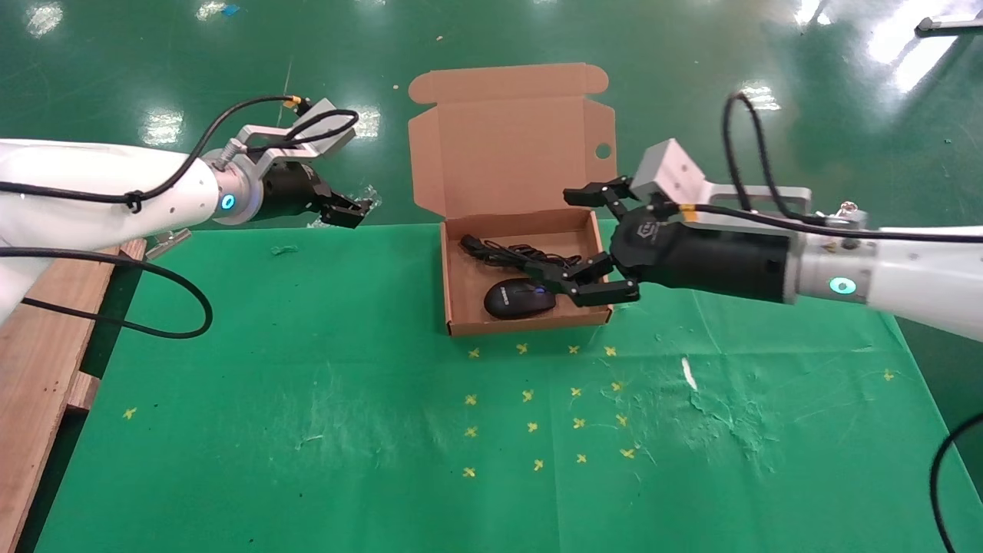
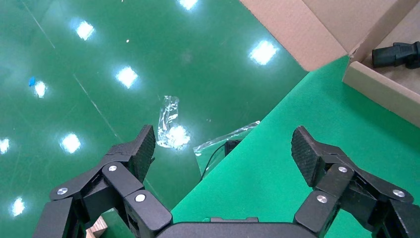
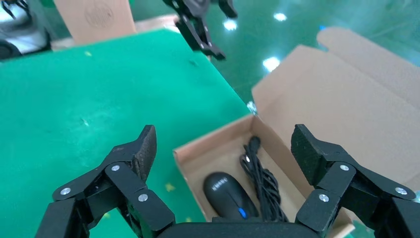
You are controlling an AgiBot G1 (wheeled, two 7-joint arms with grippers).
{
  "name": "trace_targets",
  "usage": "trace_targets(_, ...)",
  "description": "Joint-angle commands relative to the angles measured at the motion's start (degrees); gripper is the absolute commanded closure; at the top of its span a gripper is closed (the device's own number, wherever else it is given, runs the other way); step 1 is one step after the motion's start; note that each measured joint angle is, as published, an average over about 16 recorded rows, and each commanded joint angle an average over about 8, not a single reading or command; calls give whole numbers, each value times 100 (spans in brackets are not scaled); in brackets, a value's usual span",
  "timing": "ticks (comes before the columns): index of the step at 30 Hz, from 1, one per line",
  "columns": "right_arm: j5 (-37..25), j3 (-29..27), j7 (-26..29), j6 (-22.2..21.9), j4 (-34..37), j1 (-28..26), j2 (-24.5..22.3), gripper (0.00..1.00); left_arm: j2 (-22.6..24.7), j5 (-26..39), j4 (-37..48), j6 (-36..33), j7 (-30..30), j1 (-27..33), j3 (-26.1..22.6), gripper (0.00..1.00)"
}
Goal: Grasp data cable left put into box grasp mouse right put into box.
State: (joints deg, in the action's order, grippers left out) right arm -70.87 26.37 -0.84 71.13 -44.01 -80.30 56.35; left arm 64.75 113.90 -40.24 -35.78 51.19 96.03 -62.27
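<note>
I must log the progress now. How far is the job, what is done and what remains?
Both items look placed: the mouse and the data cable lie inside the box. The right gripper hangs open above the box, holding nothing; the left gripper is open, off to the side. Nothing appears left.

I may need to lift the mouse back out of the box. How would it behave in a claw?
The mouse looks smooth and domed, so pads may slip. Its thin cord looks floppy and would likely trail, perhaps snagging the box wall.

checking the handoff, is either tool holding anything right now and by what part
Nothing is held: left tool and right tool are both open and empty.
</note>
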Motion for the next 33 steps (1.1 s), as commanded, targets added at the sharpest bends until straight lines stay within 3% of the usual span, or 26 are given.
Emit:
trace_targets(1,165,-59,66,83,-168,106,-121,0,0,0,0,0,0,0,0,0)
trace_targets(16,1402,-500,560,703,-1429,905,-1030,0,-55,-134,-61,-91,-75,-64,86,0)
trace_targets(33,2762,-985,1104,1386,-2814,1784,-2030,0,-852,-2065,-955,-1429,-1159,-988,1326,0)
